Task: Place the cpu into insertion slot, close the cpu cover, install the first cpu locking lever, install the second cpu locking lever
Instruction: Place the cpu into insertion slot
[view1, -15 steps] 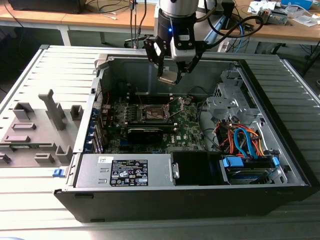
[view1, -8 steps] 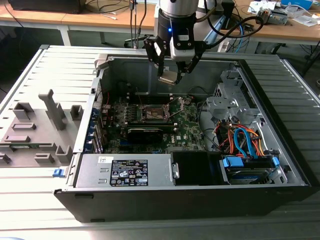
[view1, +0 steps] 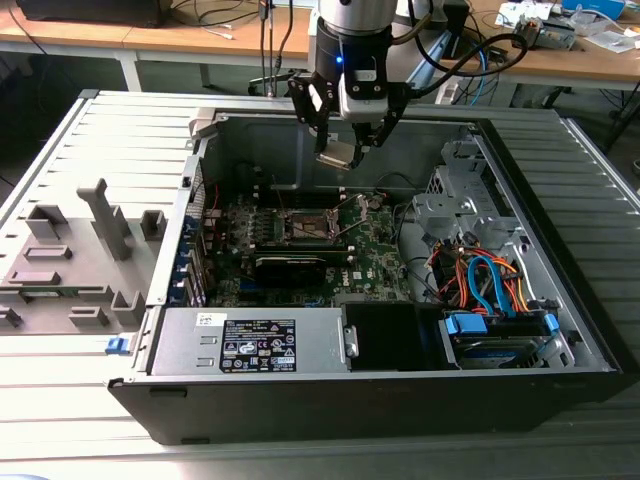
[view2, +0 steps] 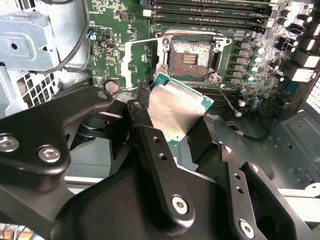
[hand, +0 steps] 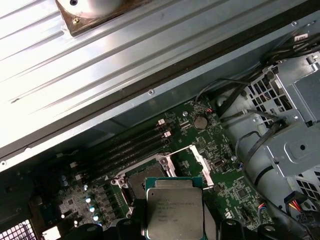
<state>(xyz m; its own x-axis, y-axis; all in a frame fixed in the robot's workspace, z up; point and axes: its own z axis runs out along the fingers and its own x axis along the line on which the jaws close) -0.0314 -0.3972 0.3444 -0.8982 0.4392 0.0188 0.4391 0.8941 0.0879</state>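
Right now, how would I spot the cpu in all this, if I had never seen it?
Find the open computer case, then the gripper hanging above its green motherboard. Clamped in it is the cpu: a small flat square with a silver-grey metal top and green edges. It is held in the air, not seated in the insertion slot, unlike the parts fixed to the board.

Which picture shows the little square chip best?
The first wrist view: the chip turns its grey metal top to the camera. The second wrist view shows it partly behind the fingers; the exterior view shows it tiny.
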